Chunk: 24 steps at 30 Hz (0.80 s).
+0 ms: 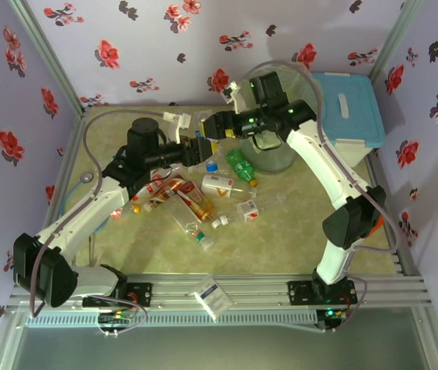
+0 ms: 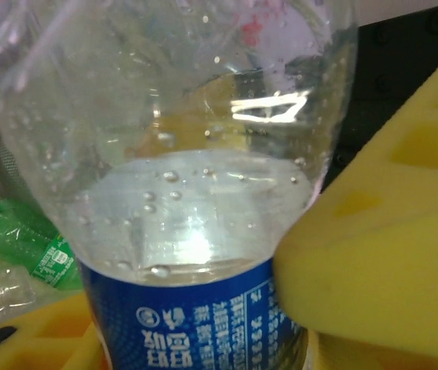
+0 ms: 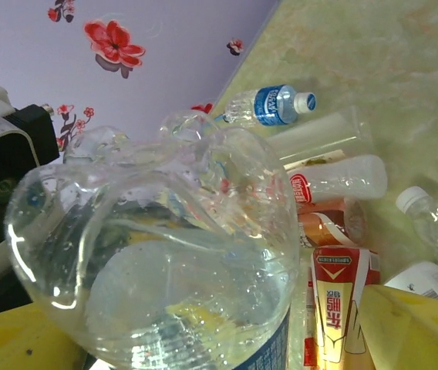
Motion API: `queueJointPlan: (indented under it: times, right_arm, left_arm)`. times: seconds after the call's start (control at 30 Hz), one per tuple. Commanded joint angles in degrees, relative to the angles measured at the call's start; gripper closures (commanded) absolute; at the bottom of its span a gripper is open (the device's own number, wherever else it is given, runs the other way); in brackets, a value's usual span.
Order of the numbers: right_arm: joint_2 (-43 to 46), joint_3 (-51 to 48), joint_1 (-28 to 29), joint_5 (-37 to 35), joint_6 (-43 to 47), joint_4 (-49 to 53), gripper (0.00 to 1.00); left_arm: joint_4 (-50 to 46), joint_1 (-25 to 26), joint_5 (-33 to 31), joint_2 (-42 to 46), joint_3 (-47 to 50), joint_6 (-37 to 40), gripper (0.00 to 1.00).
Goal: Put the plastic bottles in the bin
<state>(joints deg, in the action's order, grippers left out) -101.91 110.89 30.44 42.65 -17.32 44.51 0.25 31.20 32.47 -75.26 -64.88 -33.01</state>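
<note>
Scattered bottles (image 1: 192,199) in front, bin (image 1: 284,159) behind, cooler (image 1: 350,116) right, perhaps touching

Mottled green table (image 1: 281,239), scattered plastic bottles (image 1: 217,183), bin (image 1: 284,160)

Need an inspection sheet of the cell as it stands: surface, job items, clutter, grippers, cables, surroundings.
Surface: green marbled table top, bottles scattered mid-table.
Job's things: loose bottles lying at centre, green bottle among them; blue-label bottle held up; bin at the back, under the right arm.
Clutter: blue-lidded cooler box right of the bin; white packet on the front rail.
Grippers: left gripper shut on the blue-label bottle; right gripper at its base, grip unclear.
Cables: grey hoses loop along both arms, no snag seen.
Surroundings: floral walls on three sides.
</note>
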Motion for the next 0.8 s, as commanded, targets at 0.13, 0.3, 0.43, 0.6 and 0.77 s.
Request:
queueJointPlan:
  times: [0.13,0.3,0.43,0.6,0.77]
  right_arm:
    - [-1.04,-0.32,0.07,0.68,-2.20,-3.96,0.14]
    - [-1.25,-1.47,-0.03,3.17,-4.81,-8.37,0.20]
    - [-1.19,-1.95,-0.11,3.49,-5.27,-9.28,0.30]
    - [-0.62,-2.29,-0.80,2.98,-5.44,-9.95,0.40]
    - [0.23,-1.98,-1.99,1.63,-6.19,-11.79,0.43]
  left_arm:
    - [4.86,-0.40,4.78,-1.81,-0.74,-0.25,1.00]
    - [6.85,-0.35,5.71,-2.26,-0.09,-1.22,1.00]
    - [6.76,-0.35,5.68,-2.34,-0.15,-1.18,1.00]
    - [7.37,-1.00,5.61,-2.43,0.15,-2.29,0.85]
    - [8.89,-2.95,5.59,-2.04,1.63,-4.37,0.54]
